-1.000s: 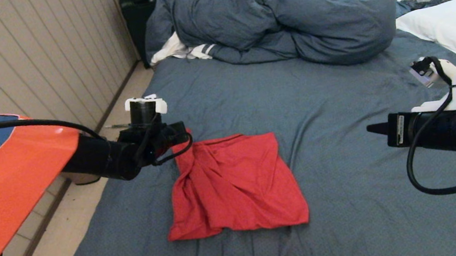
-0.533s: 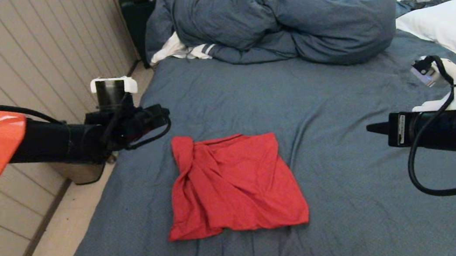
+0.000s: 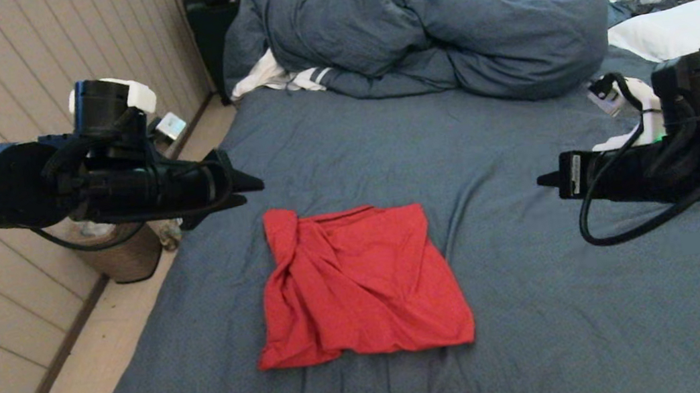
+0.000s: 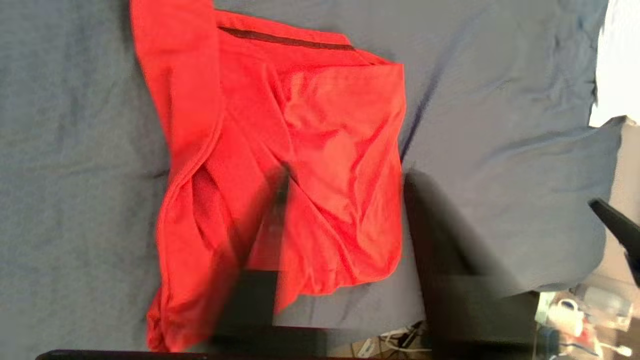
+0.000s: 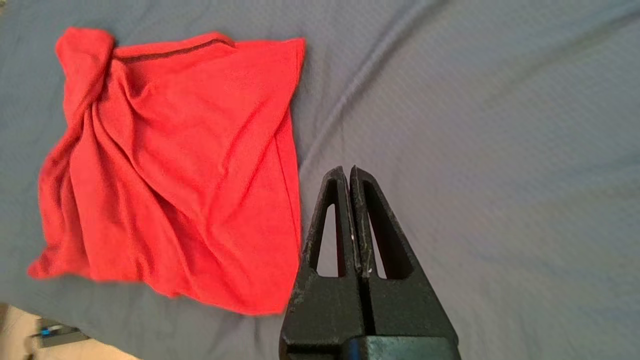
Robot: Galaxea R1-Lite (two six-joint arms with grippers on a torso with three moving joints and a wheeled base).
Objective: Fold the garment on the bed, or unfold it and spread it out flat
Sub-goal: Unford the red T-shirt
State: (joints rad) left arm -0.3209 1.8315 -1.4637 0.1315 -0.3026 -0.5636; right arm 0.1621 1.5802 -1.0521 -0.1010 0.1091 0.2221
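The garment (image 3: pixel 361 283) is a red shirt lying folded and creased into a rough square on the bed (image 3: pixel 544 333), its print hidden. The far left corner is bunched into a thick roll. My left gripper (image 3: pixel 247 186) hovers above the bed's left edge, just beyond that corner, with its fingers apart and nothing between them. The left wrist view looks down on the garment (image 4: pixel 280 125) past the blurred left gripper (image 4: pixel 347 172). My right gripper (image 3: pixel 541 181) hangs shut and empty above the sheet, right of the garment (image 5: pixel 175 165). The right gripper (image 5: pixel 348 170) shows its jaws pressed together.
A bunched blue-grey duvet (image 3: pixel 436 29) fills the far end of the bed, with a white striped cloth (image 3: pixel 287 76) poking out at its left. White pillows (image 3: pixel 694 36) lie at the far right. A basket (image 3: pixel 121 254) stands on the floor by the panelled wall.
My left gripper let go of the garment's far left corner and drew back up and to the left. The right arm shifted a little left. The garment stays put.
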